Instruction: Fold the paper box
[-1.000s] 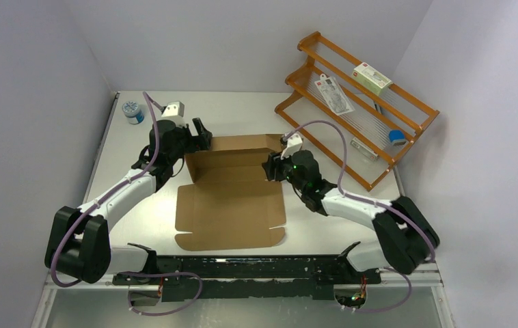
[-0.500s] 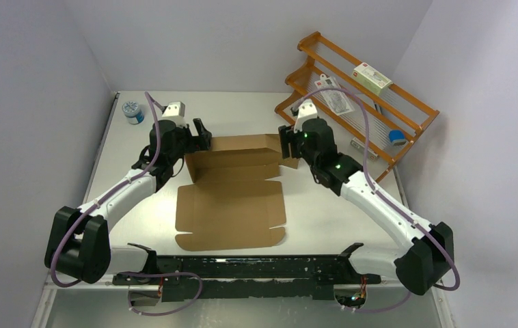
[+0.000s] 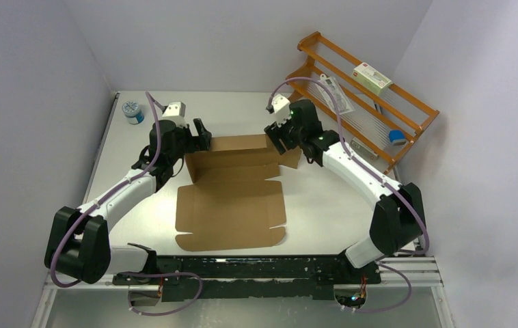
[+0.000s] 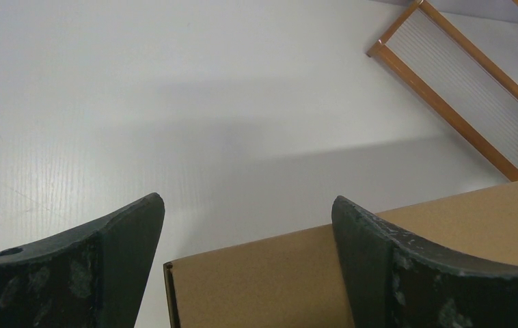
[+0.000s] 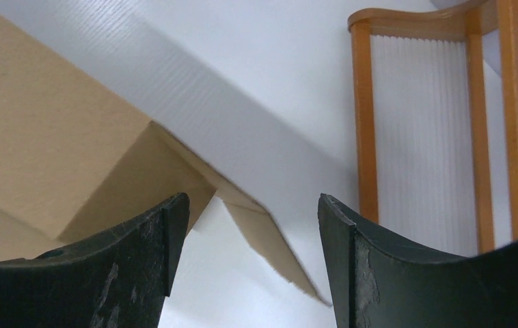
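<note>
Box [image 3: 232,205]: brown corrugated sheet at the centre of the top view, part-formed. The back wall stands along its upper edge, a side flap stands at the upper left, and the wide front panel lies flat on the table [image 3: 324,205] toward the bottom of the frame.
Left gripper [image 3: 200,133]: at the box's upper-left corner, jaws spread wide, holding nothing. In its wrist view the wall's top edge runs low across the frame.
Right gripper [image 3: 280,140]: at the box's upper-right corner, jaws apart, nothing clamped. In its wrist view a loose angled flap shows at the left and centre.
Weight: likely light; 1 gripper should lift any panel.
Stiffness: probably stiff across a panel and weak only at the scored creases, so a raised flap may spring back when released.
Surface: matte paper, likely easy to grip. The thin edges could crush under a hard pinch.
Hold: best pinched on a free edge near a corner, not mid-panel.
Risk: the whole sheet may slide on the smooth table, so 1 arm should brace it.
</note>
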{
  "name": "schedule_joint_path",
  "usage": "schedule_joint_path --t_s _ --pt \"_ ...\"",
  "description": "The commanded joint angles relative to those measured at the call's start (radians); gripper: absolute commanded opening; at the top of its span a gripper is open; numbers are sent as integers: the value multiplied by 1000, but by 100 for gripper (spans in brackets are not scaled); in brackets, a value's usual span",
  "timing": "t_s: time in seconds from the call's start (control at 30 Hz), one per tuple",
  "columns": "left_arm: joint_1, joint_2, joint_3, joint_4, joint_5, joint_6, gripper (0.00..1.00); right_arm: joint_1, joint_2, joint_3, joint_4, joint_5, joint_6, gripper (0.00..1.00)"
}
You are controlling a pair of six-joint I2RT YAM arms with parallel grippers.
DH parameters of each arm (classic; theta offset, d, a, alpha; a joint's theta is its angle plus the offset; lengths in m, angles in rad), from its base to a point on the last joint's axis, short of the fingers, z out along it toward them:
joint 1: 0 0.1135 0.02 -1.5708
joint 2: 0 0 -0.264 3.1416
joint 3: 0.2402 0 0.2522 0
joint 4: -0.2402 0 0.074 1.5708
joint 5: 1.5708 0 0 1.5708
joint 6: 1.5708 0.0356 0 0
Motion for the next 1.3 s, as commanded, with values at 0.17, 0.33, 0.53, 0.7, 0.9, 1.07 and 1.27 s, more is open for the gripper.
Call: schedule_joint_path --t_s 0.17,0.33,0.53,0.7,0.9,1.07,1.27 --pt "-5 4 14 -18 28 33 97 -53 126 154 -155 -179 -172 70" --pt "-5 7 16 -18 40 37 96 -53 157 147 -166 -222 -178 64" --pt "-5 3 19 -16 50 32 96 -53 209 181 -192 -231 -129 47" --pt "-5 -1 17 -3 85 22 96 -53 222 206 -191 -234 -12 28" --pt "-5 -2 13 10 116 1 95 -52 208 242 -190 -211 183 18" --pt "-5 -8 10 8 118 -4 95 -51 195 264 -212 -243 286 16" --pt "-5 -2 3 25 132 -22 95 -22 188 195 -197 -144 245 15"
